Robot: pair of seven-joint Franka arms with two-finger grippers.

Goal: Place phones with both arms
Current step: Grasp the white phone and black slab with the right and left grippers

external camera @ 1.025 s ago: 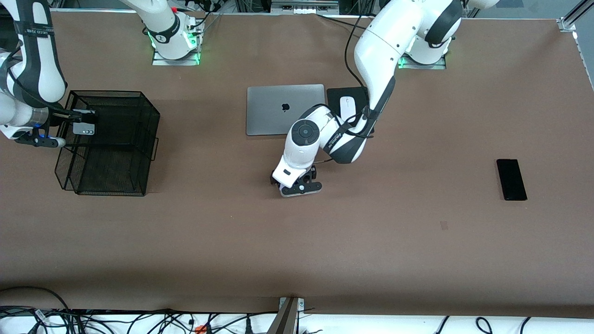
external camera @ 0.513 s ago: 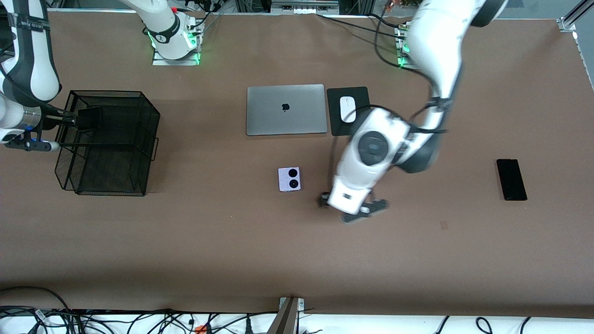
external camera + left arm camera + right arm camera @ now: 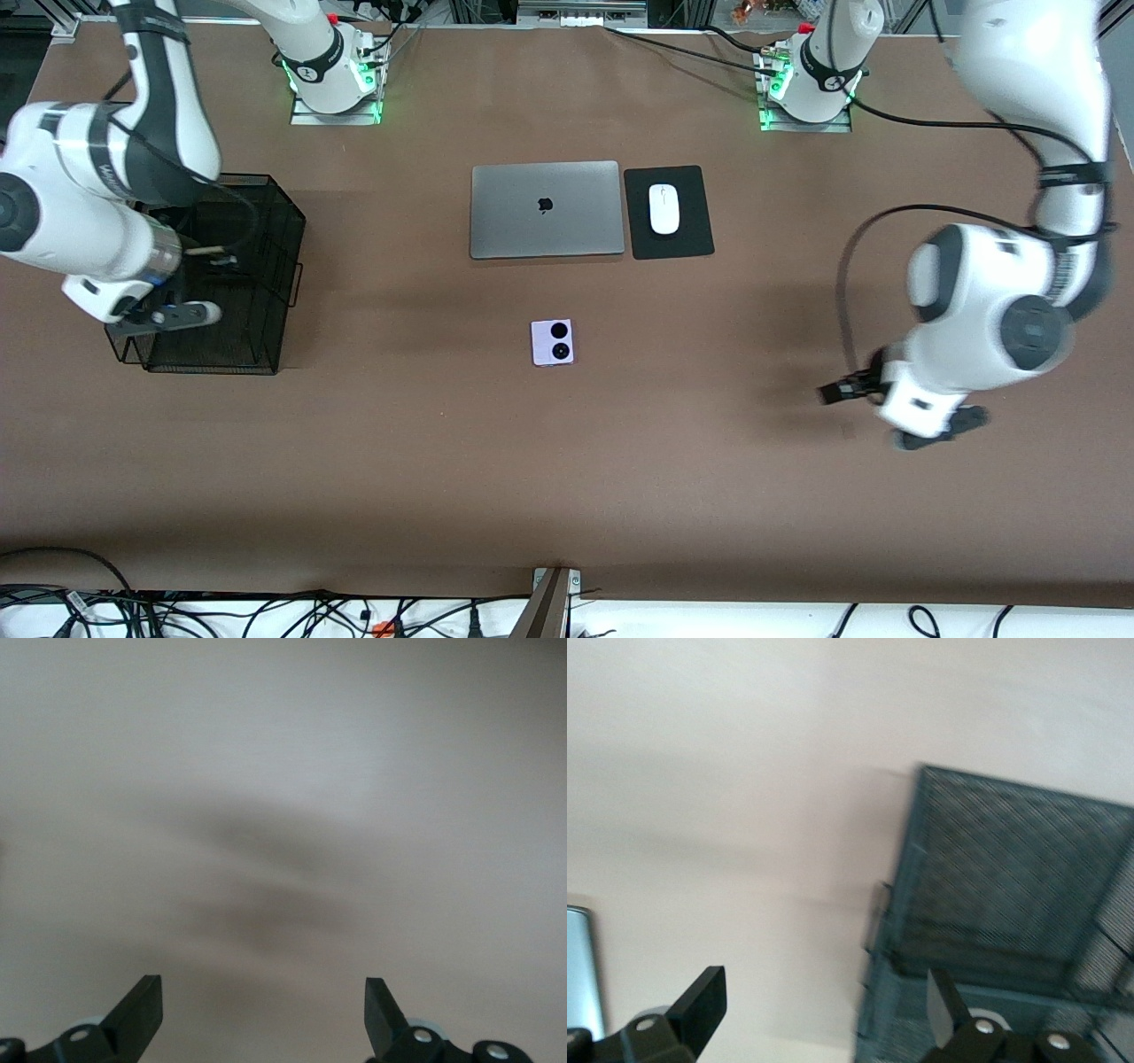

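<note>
- Right gripper: up over the black wire basket at the right arm's end of the table; jaws spread wide, nothing between them. Right wrist view: two black fingertips apart, the basket's mesh beneath.
- Black wire basket: standing on the brown table, well apart from everything else; contents not discernible.
- Grey laptop: closed, flat on the table midway between the two arm bases.
- Lavender flip phone: flat on the table, two black circles facing up; nearer to the front camera than the laptop, untouched and apart from both grippers.
- White mouse: on a black pad just beside the laptop, toward the left arm's end.
- Left gripper: up over bare table at the left arm's end, well apart from the lavender phone; jaws spread wide and empty. Left wrist view: fingertips apart, only blurred tabletop below.
- Long black phone and small black flip phone: not visible in any view.
</note>
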